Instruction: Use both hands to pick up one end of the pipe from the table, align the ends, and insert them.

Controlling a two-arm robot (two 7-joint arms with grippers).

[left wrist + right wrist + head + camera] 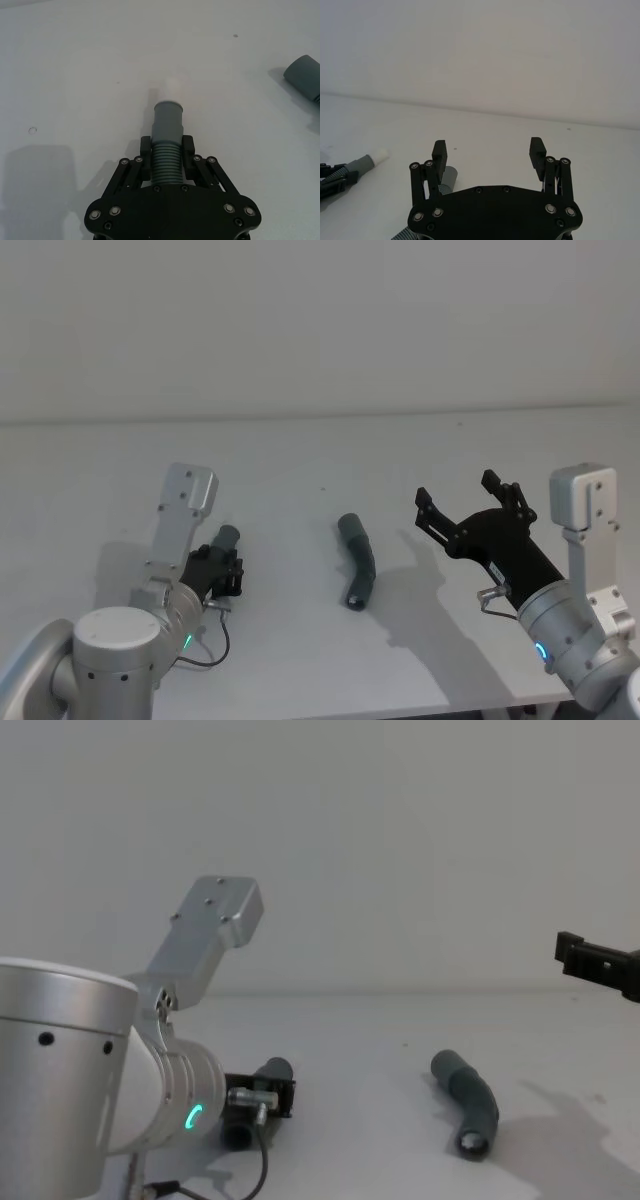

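- The left hand (167, 150) sits low at the near left of the bench (300, 455), clamped on the ribbed middle of the held hose piece (166, 130).
- Its grey cuff (167, 117) and the narrow white tip (173, 87) stick out past the fingers, pointing away from the robot. Whether the piece is lifted clear of the bench I cannot tell.
- The loose hose piece (358, 562) lies flat at the middle of the bench, well apart from the held one. It is bent, with one cuff at the far end and the open mouth at the near end.
- The right hand (457, 492) hangs above the bench to the right of the loose piece, fingers spread wide and gripping nothing.
- Both pieces look light. The ribbed stretch will likely flex and the smooth cuffs stay stiffer.
- The best hold on the loose piece is probably on the ribs just behind a cuff, where the fingers bite and the end cannot droop while the tip goes in.
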